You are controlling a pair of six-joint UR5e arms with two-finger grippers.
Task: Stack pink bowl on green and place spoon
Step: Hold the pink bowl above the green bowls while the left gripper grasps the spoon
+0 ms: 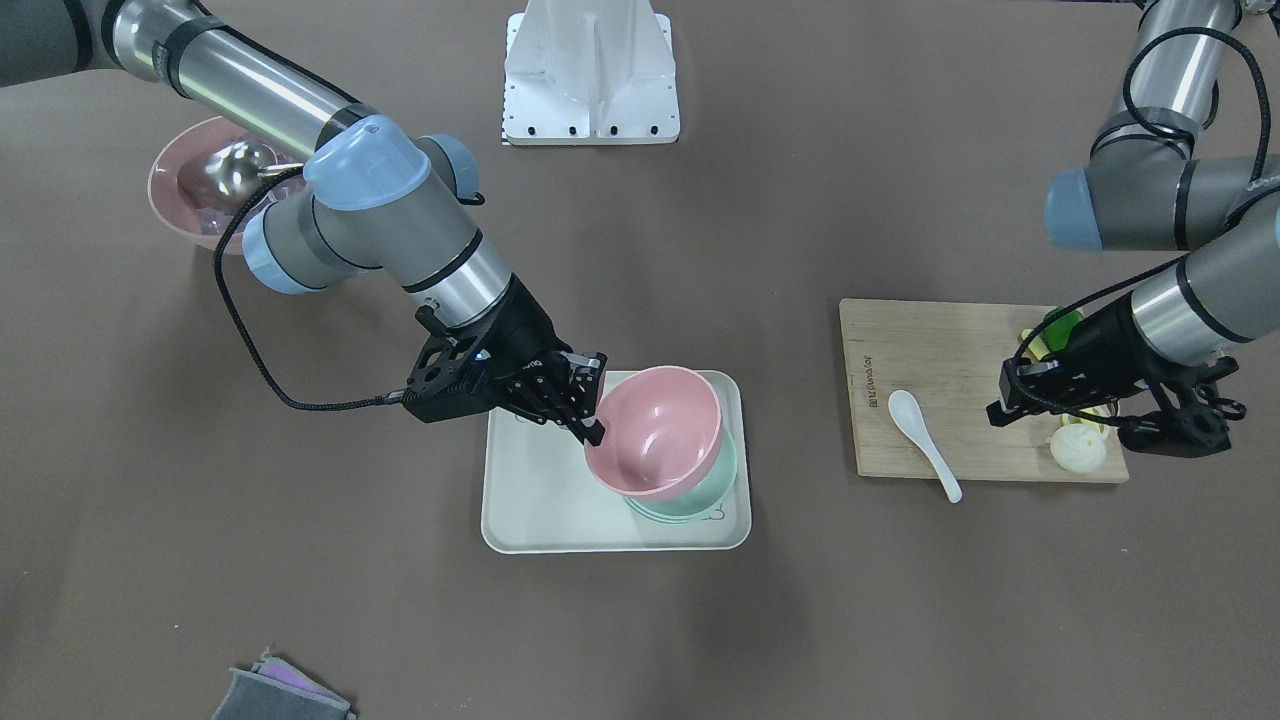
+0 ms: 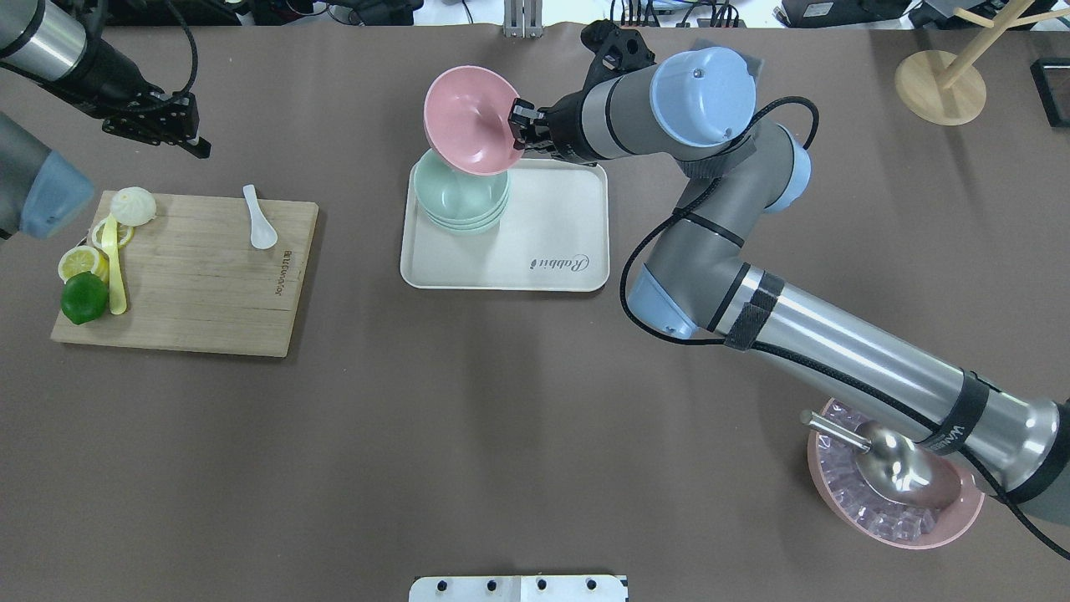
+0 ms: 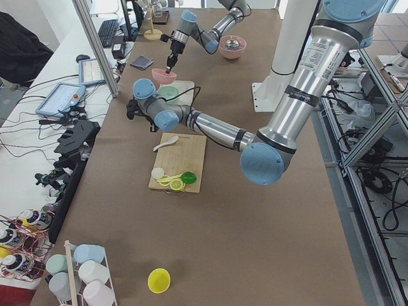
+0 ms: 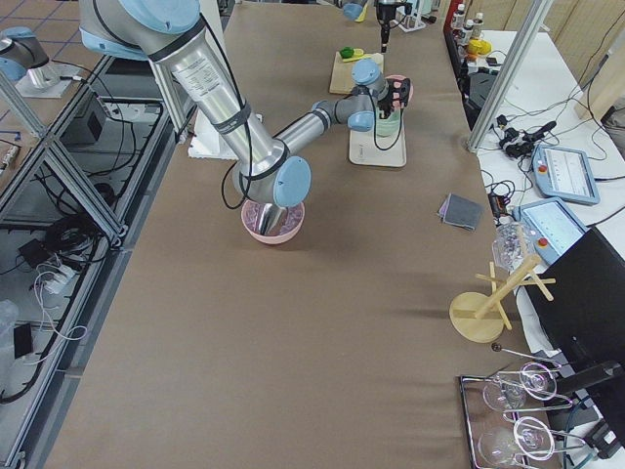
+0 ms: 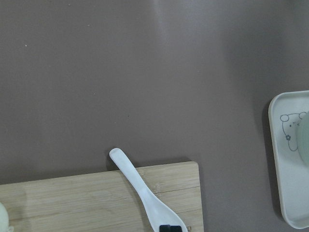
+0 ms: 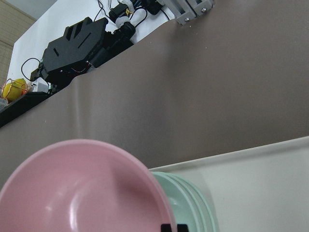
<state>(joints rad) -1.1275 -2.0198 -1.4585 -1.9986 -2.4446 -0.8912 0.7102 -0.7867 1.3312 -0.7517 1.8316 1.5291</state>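
My right gripper [image 1: 595, 420] is shut on the rim of the pink bowl [image 1: 655, 430] and holds it tilted just above the stack of green bowls [image 1: 700, 490] at one end of the cream tray [image 1: 530, 500]. The overhead view shows the pink bowl [image 2: 468, 117] overlapping the green bowls' [image 2: 460, 196] far edge. The white spoon [image 1: 925, 428] lies on the wooden cutting board [image 1: 930, 340], its handle over the edge. My left gripper [image 1: 1000, 400] hovers over the board near the spoon, empty, and looks shut.
A lime [image 2: 84, 297], lemon slices [image 2: 82, 262] and a white bun [image 2: 134, 205] lie on the board. A pink bowl of ice with a metal ladle [image 2: 894, 493] sits under my right arm. A grey cloth [image 1: 280, 695] and a white mount [image 1: 590, 80] lie at the table edges.
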